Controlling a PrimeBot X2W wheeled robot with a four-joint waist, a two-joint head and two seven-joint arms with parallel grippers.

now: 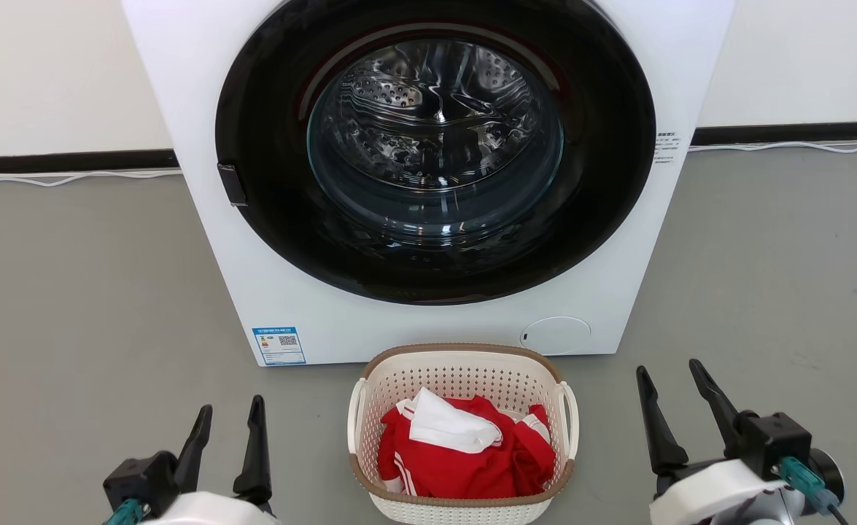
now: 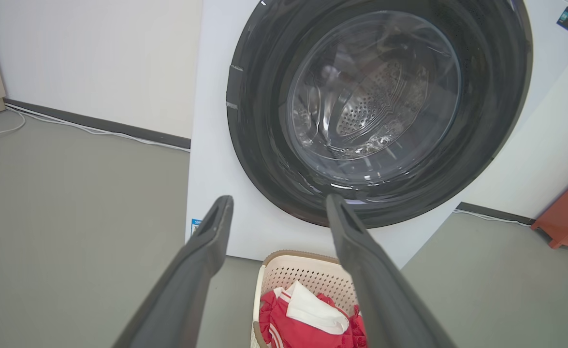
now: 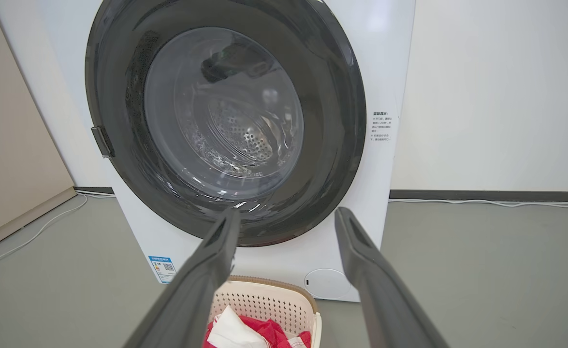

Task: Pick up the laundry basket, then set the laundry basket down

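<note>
Your left gripper (image 1: 230,405) was held high over the grey floor (image 1: 71,306) with its two long dark fingers spread wide and nothing between them, well apart from the basket. Just right of it, the small cream-white perforated plastic laundry basket (image 1: 464,379) with the brown woven-look rim stood upright on the floor, right in front of the big white front-loading washing machine (image 1: 195,87), whose door was closed. Its white loop handle on the left (image 1: 355,417) and its twin on the right (image 1: 571,419) looked like the natural places to grip, one for each arm. I'd have judged the basket light and fairly stiff, though thin plastic can flex and smooth loops can slip. The crumpled red-and-white garment (image 1: 464,456) inside was soft and added little weight. Your right gripper (image 1: 667,367) was likewise wide and empty, clear of the right handle.
</note>
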